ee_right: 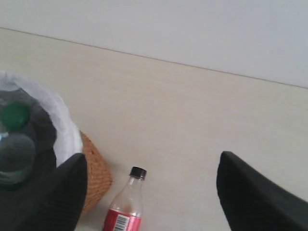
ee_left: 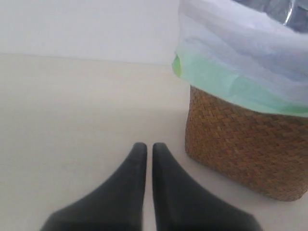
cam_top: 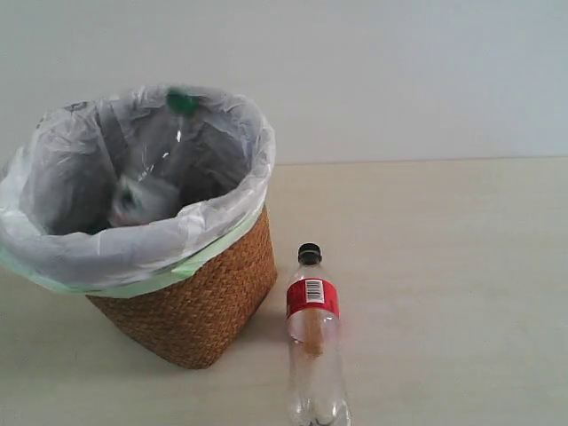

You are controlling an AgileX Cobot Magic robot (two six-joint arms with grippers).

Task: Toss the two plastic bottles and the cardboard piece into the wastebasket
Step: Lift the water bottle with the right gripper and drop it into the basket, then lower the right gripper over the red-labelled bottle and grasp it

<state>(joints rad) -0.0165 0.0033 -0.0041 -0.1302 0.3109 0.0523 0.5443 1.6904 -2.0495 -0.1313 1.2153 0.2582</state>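
Table [cam_top: 444,266]: wastebasket [cam_top: 209,311], black-capped bottle [cam_top: 312,342]

The setting reads as a robot test bench in a lab-like room. A pale beige table [cam_top: 444,266] with a smooth, uniform top meets a plain white wall [cam_top: 399,71] in one straight seam, and these two surfaces fill the background of every view. Just ahead of the left claw [ee_left: 145,149], off to one side of its close-set tips, stands a woven wicker wastebasket [cam_top: 204,311] lined with a translucent white bag [cam_top: 53,240] edged pale green. Ahead of the right claw [ee_right: 152,155], between its wide-spread fingers, a clear black-capped bottle [cam_top: 312,328] with a red label lies on the table.
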